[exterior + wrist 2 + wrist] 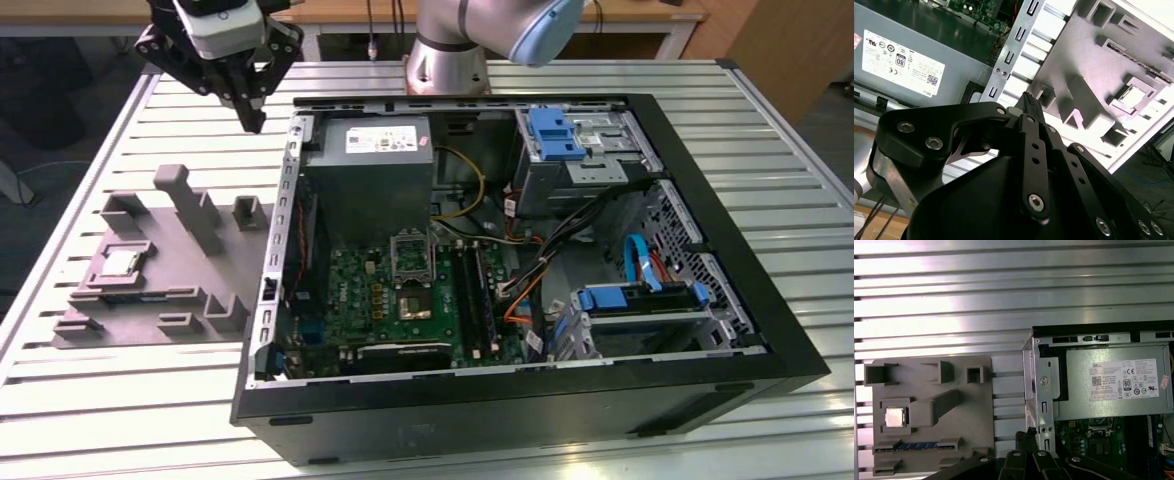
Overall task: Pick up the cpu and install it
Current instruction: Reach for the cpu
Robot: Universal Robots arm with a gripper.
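The cpu (123, 262) is a small pale square chip lying flat in a recess of the grey holder block (187, 285) on the table, at the exterior view's left of the computer case. Both wrist views show the cpu (895, 416) (1134, 95) in that recess. My gripper (251, 122) hangs above the table by the case's far corner, well away from the chip. Its black fingers meet at the tip in both wrist views, so the gripper (1028, 98) (1026, 434) is shut with nothing in it. The silver-framed socket (414, 300) sits on the green board (358, 290) inside the case.
The open black computer case (747, 250) covers most of the slatted table (134, 400). A grey power supply (378, 175), cables and blue drive brackets (554, 130) stand inside it. Upright posts (187, 205) rise from the grey holder block. The arm's base (447, 60) stands behind the case.
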